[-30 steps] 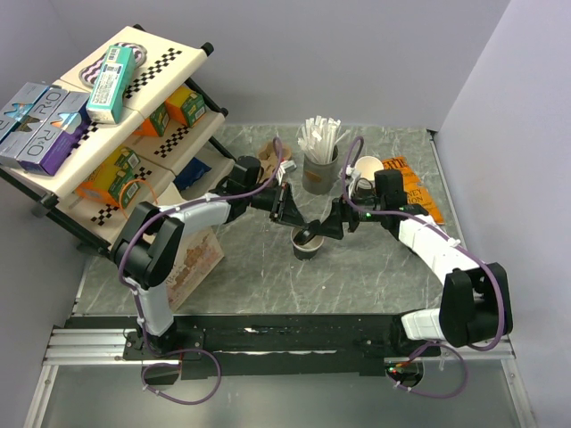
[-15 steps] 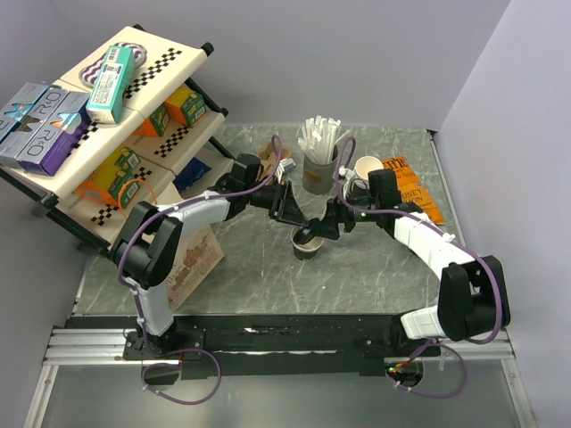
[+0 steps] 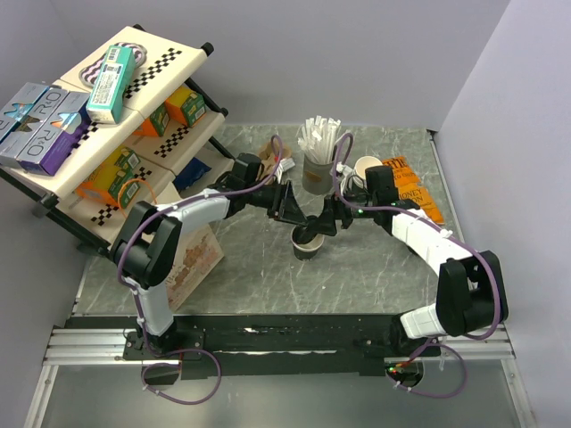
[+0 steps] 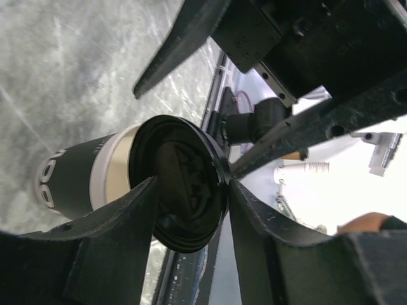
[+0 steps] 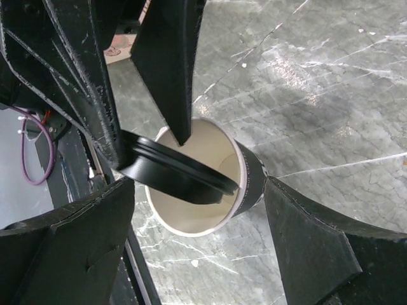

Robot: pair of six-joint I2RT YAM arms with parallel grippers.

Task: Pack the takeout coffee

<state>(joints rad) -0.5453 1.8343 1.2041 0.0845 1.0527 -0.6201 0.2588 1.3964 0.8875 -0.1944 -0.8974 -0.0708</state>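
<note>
Both tilted down: left gripper (image 3: 296,219), right gripper (image 3: 321,226) flanking takeout coffee (image 3: 308,247).

Grey marbled table (image 3: 259,276): takeout coffee (image 3: 308,248) stands upright near the centre, and a brown paper bag (image 3: 194,259) sits at the left edge. Toward the back stands a cup of white straws (image 3: 318,169). White paper cups (image 3: 367,166) are just right of it, and orange packets (image 3: 419,192) lie at the far right.
</note>
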